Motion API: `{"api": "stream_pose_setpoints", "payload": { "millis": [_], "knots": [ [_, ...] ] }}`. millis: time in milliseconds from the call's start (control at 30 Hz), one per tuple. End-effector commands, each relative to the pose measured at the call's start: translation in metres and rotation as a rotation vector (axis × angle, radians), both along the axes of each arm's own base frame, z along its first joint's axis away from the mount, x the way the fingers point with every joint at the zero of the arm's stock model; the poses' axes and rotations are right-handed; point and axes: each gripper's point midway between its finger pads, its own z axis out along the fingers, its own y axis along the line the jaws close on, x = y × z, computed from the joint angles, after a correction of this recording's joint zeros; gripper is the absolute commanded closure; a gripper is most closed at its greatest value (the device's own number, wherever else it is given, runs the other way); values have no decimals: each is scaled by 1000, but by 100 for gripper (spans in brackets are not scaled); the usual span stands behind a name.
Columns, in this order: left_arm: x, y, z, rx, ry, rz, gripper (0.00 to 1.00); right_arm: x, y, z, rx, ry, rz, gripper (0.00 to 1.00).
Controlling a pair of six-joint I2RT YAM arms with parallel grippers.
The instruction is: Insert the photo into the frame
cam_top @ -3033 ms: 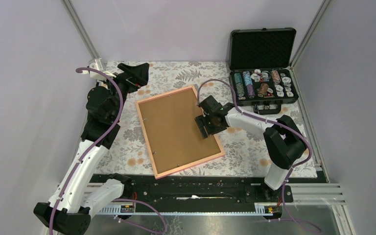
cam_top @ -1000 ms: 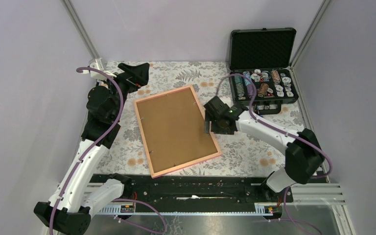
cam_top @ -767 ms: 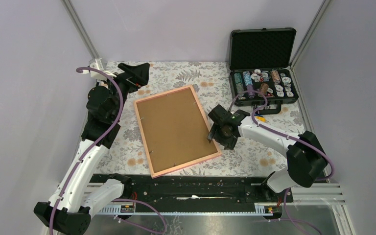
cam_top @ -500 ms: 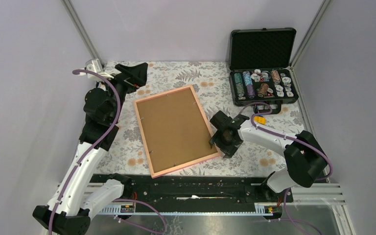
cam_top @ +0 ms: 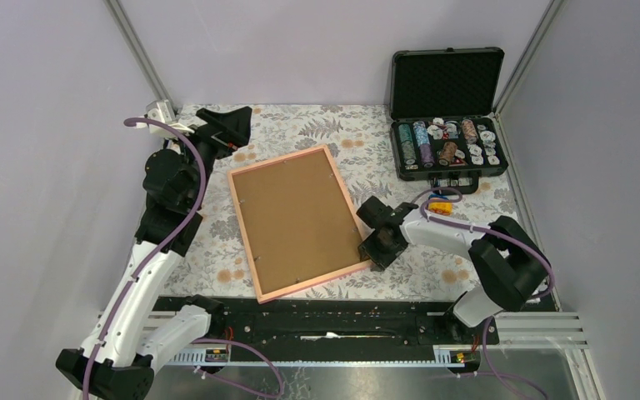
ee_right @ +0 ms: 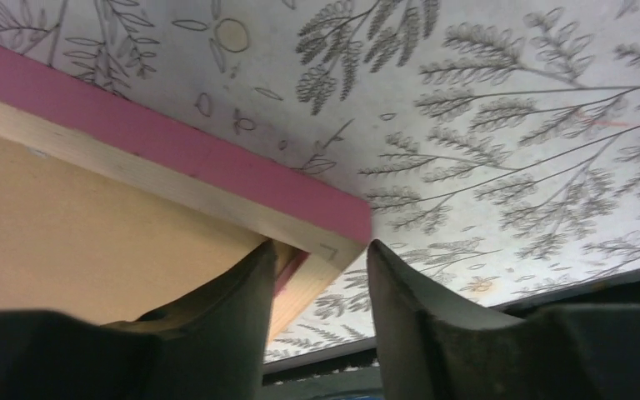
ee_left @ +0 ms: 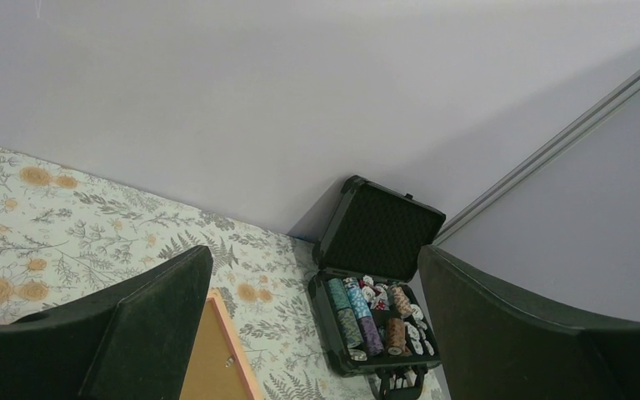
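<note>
Presently the right gripper (ee_right: 321, 254), jaws half-narrowed yet parted, straddles the near right corner of the pink-edged rectangular wooden frame (ee_right: 167, 142), which lies flat to its left, long axis running far-to-near.

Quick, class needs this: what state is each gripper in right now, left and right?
Left gripper: open, holding nothing.
Right gripper: jaws astride the frame's near right corner; whether they grip it cannot be told.

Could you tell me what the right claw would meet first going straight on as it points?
Most likely the frame: its corner sits between the right claw's jaws, directly ahead, though depth is unclear.
</note>
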Motion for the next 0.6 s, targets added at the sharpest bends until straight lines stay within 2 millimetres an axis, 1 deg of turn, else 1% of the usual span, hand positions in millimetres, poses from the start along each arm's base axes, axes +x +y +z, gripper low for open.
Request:
{"api": "stream_pose_setpoints", "payload": {
  "millis": [0,33,133,200,267,300,367,400,467,567],
  "knots": [
    [-5,4,23,-6,-53,18,1,18,7,-6,-32,-36,-1,55],
    [-5,4,24,-5,-55,16,1,21,7,-8,-40,-33,3,59],
    [-6,6,25,0,-56,23,1,30,5,-14,-57,-25,4,76],
    [-6,7,24,1,-54,31,1,45,1,-15,-62,-45,9,87],
    [-6,8,23,2,-54,37,1,67,-5,-15,-67,-109,72,98],
    [-6,8,24,3,-56,36,1,82,-9,-14,-79,-146,118,100],
    [-8,8,26,2,-61,35,1,111,-16,-13,-111,-209,221,100],
    [-7,8,26,5,-59,37,1,124,-18,-14,-118,-229,300,100],
    [-6,9,24,5,-54,40,1,147,-17,-19,-112,-259,479,100],
    [-6,9,25,5,-58,40,1,173,-8,-20,-67,-291,622,100]
  ]
}}
